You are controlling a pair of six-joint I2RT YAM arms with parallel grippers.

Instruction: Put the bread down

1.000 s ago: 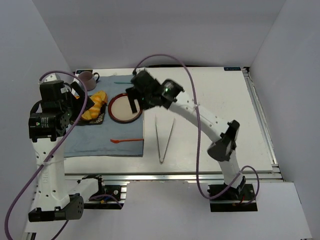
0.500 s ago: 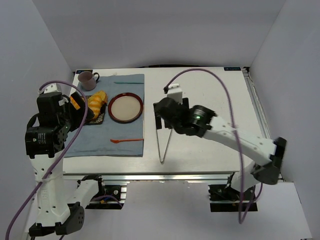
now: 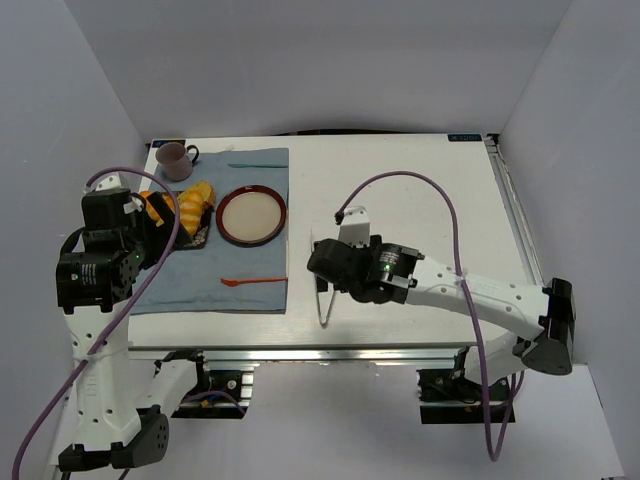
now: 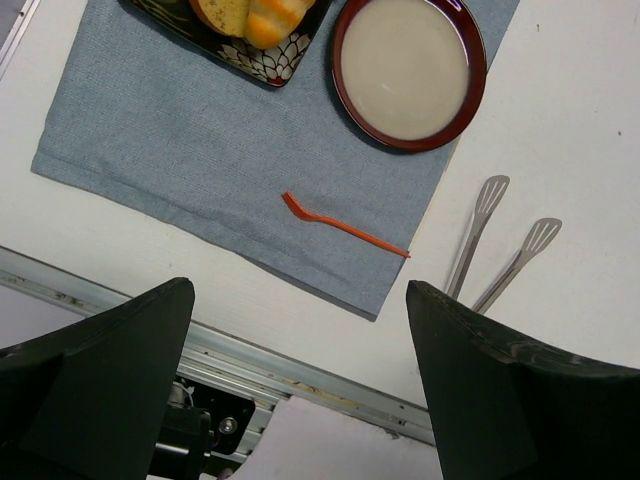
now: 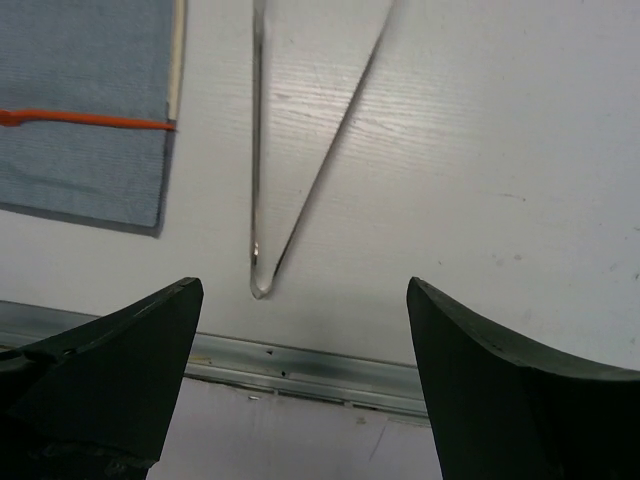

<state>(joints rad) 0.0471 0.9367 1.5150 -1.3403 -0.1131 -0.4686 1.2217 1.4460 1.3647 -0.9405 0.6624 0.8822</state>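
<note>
The bread (image 3: pixel 197 203) is a golden-yellow roll lying on a dark patterned tray (image 3: pixel 196 238), left of the round red-rimmed plate (image 3: pixel 252 216). In the left wrist view the bread (image 4: pixel 275 15) shows at the top edge, on the tray (image 4: pixel 262 62), with the plate (image 4: pixel 408 70) empty beside it. My left gripper (image 3: pixel 150 222) (image 4: pixel 300 400) hangs open, high above the cloth's left side, holding nothing. My right gripper (image 3: pixel 325 262) (image 5: pixel 305 390) is open and empty over the metal tongs (image 5: pixel 290 150).
A blue cloth (image 3: pixel 190 280) underlies the tray and plate, with an orange utensil (image 3: pixel 255 282) on its near part. The tongs (image 3: pixel 325 290) lie on the white table right of the cloth. A mug (image 3: pixel 175 160) stands at the back left. The metal table rail (image 5: pixel 300 362) runs along the near edge.
My right arm has swung from over the plate back toward the near edge, to above the tongs. My left arm has shifted only slightly.
</note>
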